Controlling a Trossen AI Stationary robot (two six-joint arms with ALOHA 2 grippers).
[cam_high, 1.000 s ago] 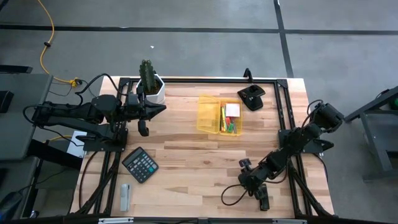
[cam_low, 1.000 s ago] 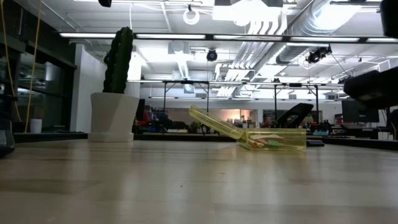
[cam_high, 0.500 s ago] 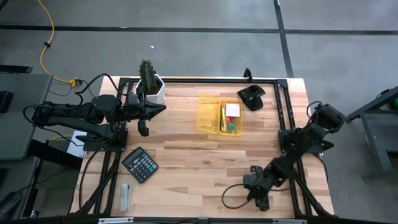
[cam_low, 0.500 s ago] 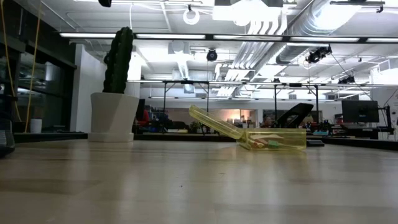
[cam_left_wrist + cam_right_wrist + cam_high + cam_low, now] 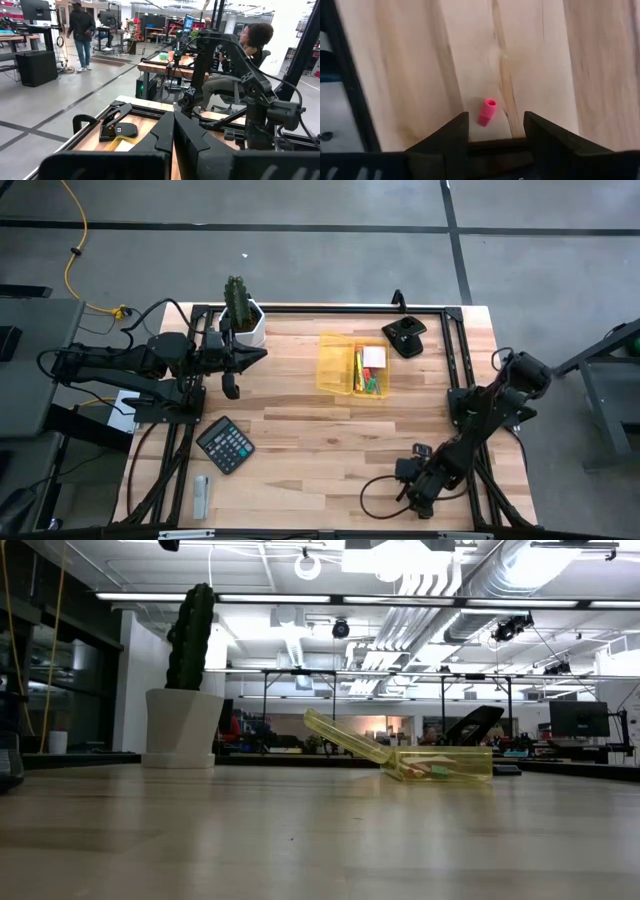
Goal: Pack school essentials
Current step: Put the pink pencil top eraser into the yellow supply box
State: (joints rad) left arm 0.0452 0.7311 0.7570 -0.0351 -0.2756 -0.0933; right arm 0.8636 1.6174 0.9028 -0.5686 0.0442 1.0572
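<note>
While the left gripper (image 5: 243, 356) waits clenched, the right gripper's (image 5: 493, 125) released jaws frame a small pink piece (image 5: 487, 111).

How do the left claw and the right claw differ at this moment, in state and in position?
The left claw is shut and points across the table beside the cactus pot; the right claw is open. The left claw has nothing between its fingers; the right claw hovers at the table's near right corner, with a small pink piece lying on the wood just ahead of it. Both are dark and hold nothing.
</note>
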